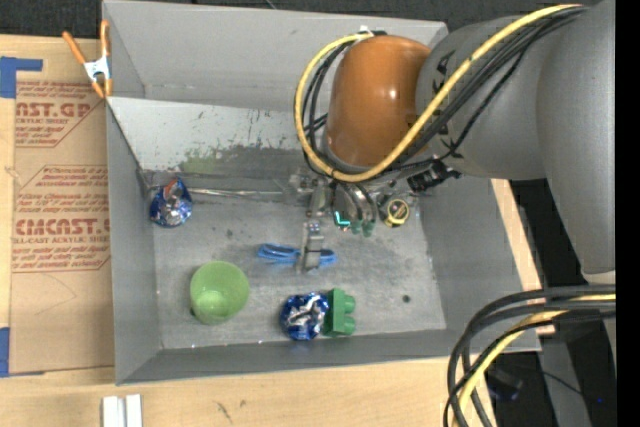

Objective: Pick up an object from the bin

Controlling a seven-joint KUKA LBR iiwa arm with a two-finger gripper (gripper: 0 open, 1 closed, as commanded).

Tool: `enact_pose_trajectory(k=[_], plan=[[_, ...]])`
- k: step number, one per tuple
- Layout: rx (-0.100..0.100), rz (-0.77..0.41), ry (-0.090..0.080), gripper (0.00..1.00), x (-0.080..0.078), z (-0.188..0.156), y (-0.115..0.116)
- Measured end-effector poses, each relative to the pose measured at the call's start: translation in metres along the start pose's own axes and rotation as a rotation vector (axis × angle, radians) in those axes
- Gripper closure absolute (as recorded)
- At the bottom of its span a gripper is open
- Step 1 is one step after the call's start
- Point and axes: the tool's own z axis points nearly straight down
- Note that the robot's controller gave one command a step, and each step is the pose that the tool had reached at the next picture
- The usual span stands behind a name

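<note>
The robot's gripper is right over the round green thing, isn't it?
Not quite. In the camera view the gripper is over the small blue flat thing in the middle of the bin. The round green thing lies apart from it, toward the view's lower left.

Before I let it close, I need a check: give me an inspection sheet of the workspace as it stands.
Surface: grey bin, floor scuffed and stained.
Job's things: blue piece lying flat mid-floor, its right end under the gripper.
Clutter: green cup front left; blue-white wad against a green block at the front wall; second wad by the left wall.
Grippers: gripper low over the blue piece; whether it grips cannot be told.
Cables: yellow and black cables loop round the orange cover, above the floor.
Surroundings: wooden table under the bin.
</note>
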Motion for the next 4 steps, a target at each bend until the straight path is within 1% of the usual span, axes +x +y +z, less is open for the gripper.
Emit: enact_pose_trajectory(k=[1, 2, 3, 4], plan=[[0.001, -0.010, -0.002, 0.00, -0.021, 0.079, -0.019], [0.000, -0.010, -0.007, 1.00, -0.022, 0.075, -0.018], [-0.001, -0.034, -0.017, 1.00, -0.009, -0.046, 0.009], [0.001, -0.323, -0.013, 1.00, 0.010, -0.130, 0.012]])
